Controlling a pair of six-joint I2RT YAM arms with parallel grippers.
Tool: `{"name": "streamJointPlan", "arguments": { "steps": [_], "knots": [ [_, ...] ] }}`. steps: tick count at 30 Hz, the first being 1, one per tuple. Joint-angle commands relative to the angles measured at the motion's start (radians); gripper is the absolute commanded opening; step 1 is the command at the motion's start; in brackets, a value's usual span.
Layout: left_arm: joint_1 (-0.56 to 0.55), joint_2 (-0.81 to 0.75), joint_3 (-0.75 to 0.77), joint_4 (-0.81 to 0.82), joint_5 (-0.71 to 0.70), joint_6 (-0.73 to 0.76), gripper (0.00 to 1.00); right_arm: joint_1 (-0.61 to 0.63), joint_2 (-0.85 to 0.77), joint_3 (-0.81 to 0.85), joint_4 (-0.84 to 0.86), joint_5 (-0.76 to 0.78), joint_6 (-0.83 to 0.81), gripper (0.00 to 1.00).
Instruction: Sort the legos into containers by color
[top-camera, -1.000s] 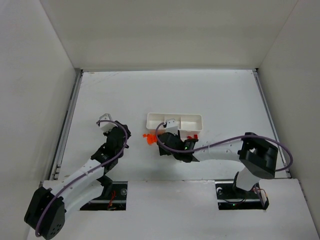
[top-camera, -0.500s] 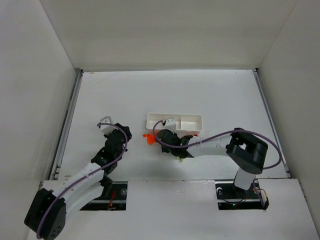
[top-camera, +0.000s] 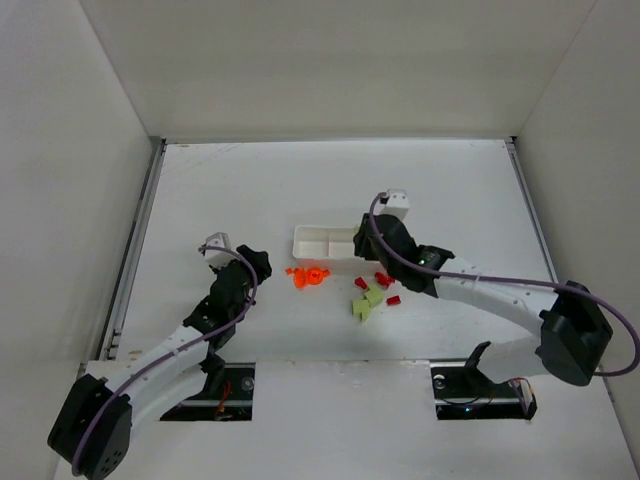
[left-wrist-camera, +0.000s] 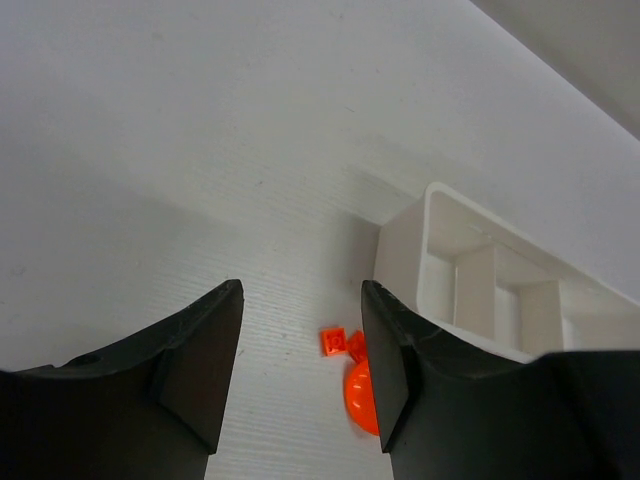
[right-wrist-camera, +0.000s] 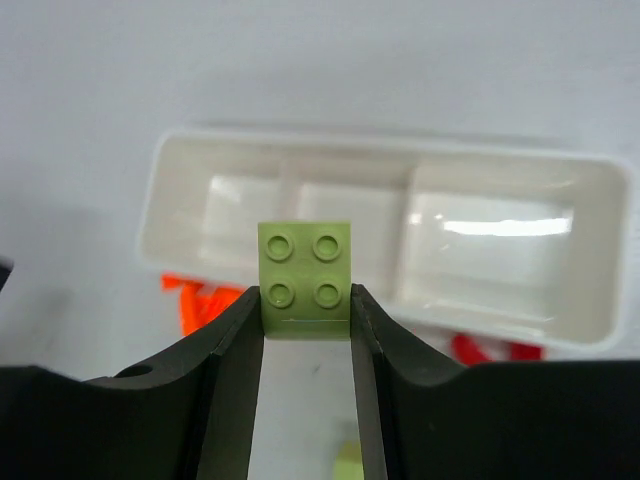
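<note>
My right gripper (right-wrist-camera: 305, 300) is shut on a yellow-green lego (right-wrist-camera: 305, 278) with four studs, held above the table just in front of the white tray (right-wrist-camera: 590, 250), whose three compartments look empty. In the top view the right gripper (top-camera: 380, 245) covers the tray's (top-camera: 318, 243) right end. Orange legos (top-camera: 308, 276), red legos (top-camera: 380, 282) and yellow-green legos (top-camera: 365, 303) lie on the table in front of the tray. My left gripper (left-wrist-camera: 300, 300) is open and empty, low over the table, with small orange legos (left-wrist-camera: 335, 342) just beyond its fingertips. It is left of the orange pile in the top view (top-camera: 258, 263).
A rounded orange piece (left-wrist-camera: 358, 395) lies beside the small orange bricks, partly hidden by my left gripper's right finger. The tray's left wall (left-wrist-camera: 400, 260) stands close beyond that finger. White walls enclose the table on three sides.
My right arm has risen from the lego pile and swung back and right to the tray's right end, with the yellow-green lego in its grip. The red and yellow-green legos have come into view. The left gripper shifted slightly.
</note>
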Motion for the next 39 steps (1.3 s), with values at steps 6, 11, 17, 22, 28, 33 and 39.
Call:
{"name": "streamJointPlan", "arguments": {
  "steps": [6, 11, 17, 22, 28, 33, 39],
  "knots": [
    [-0.045, 0.051, 0.002, 0.125, 0.038, 0.023, 0.49, -0.187, 0.044, -0.056, 0.047, 0.006, -0.047, 0.33],
    [-0.06, 0.091, 0.01, 0.15, 0.044, 0.022, 0.49, -0.227, 0.061, -0.068, 0.064, 0.006, -0.046, 0.42],
    [-0.069, 0.117, 0.014, 0.168, 0.048, 0.014, 0.49, -0.224, 0.018, -0.074, 0.059, 0.009, -0.055, 0.63],
    [-0.071, 0.111, 0.01, 0.173, 0.047, 0.011, 0.49, -0.169, -0.104, -0.137, 0.032, 0.004, -0.057, 0.68],
    [-0.088, 0.121, 0.017, 0.175, 0.051, 0.019, 0.47, -0.009, -0.224, -0.272, -0.065, -0.056, 0.046, 0.39],
    [-0.128, 0.16, 0.034, 0.187, 0.044, 0.034, 0.45, 0.12, -0.255, -0.304, -0.116, -0.068, 0.114, 0.5],
    [-0.192, 0.163, 0.043, 0.19, 0.013, 0.058, 0.44, 0.241, -0.21, -0.303, -0.14, -0.111, 0.138, 0.67]
  ]
}}
